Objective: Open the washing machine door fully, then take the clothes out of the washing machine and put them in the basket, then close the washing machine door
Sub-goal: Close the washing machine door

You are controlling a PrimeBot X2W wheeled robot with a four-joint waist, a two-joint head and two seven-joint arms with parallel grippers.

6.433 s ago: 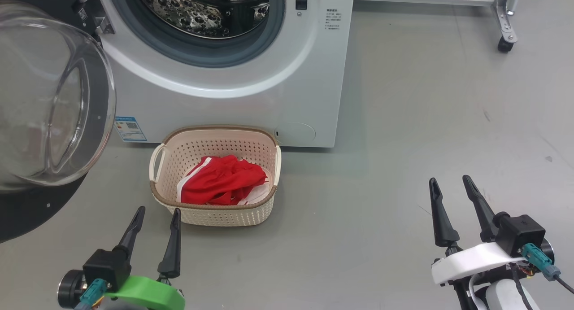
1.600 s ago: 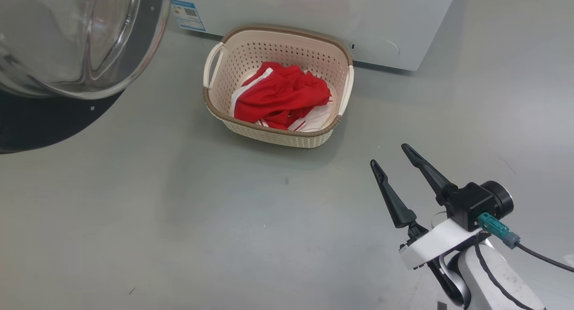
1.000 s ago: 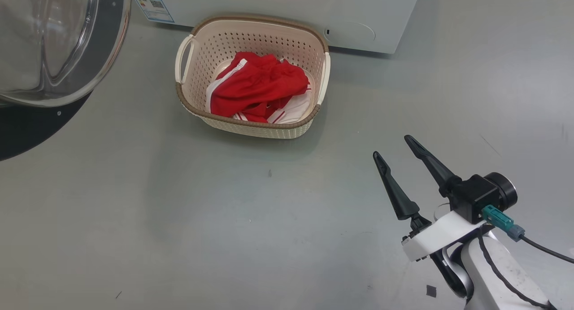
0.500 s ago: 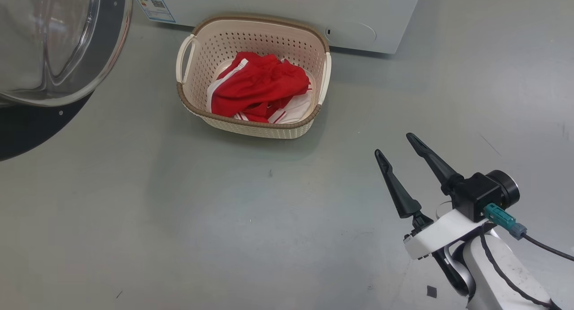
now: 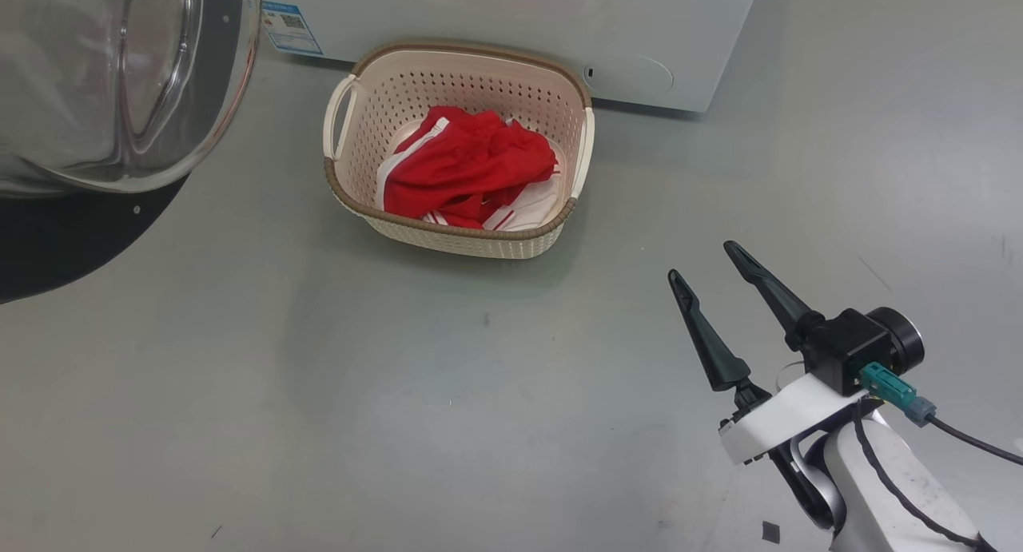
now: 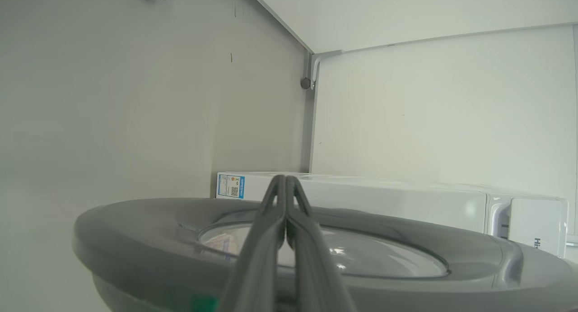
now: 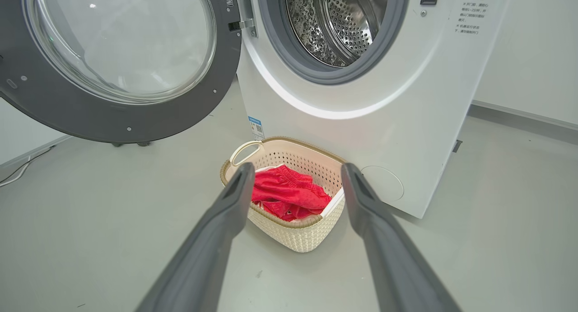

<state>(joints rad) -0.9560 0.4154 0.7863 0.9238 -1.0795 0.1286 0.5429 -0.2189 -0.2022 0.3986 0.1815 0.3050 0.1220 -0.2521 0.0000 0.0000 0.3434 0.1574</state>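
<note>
The washing machine door [image 5: 72, 248] hangs wide open at the upper left, its glass bowl [image 5: 104, 73] bulging out. The basket [image 5: 447, 231] stands on the floor against the washing machine [image 5: 511, 33], with the red and white clothes [image 5: 467, 168] in it. My right gripper [image 5: 702, 262] is open and empty at the lower right, well short of the basket. In the right wrist view the steel drum [image 7: 338, 27] looks bare behind the basket [image 7: 289, 224]. My left gripper [image 6: 285, 181] is shut and empty, over the door's outer face [image 6: 135, 221]; contact cannot be told.
A blue label [image 5: 292, 21] marks the machine's lower left corner. White walls [image 6: 429, 104] meet behind the machine. A cable [image 7: 18, 172] lies on the floor at far left. Grey floor [image 5: 400, 376] stretches between me and the basket.
The head camera has tilted a little, so the whole picture has slid down. The basket and the clothes have kept their places, but my right gripper has moved.
</note>
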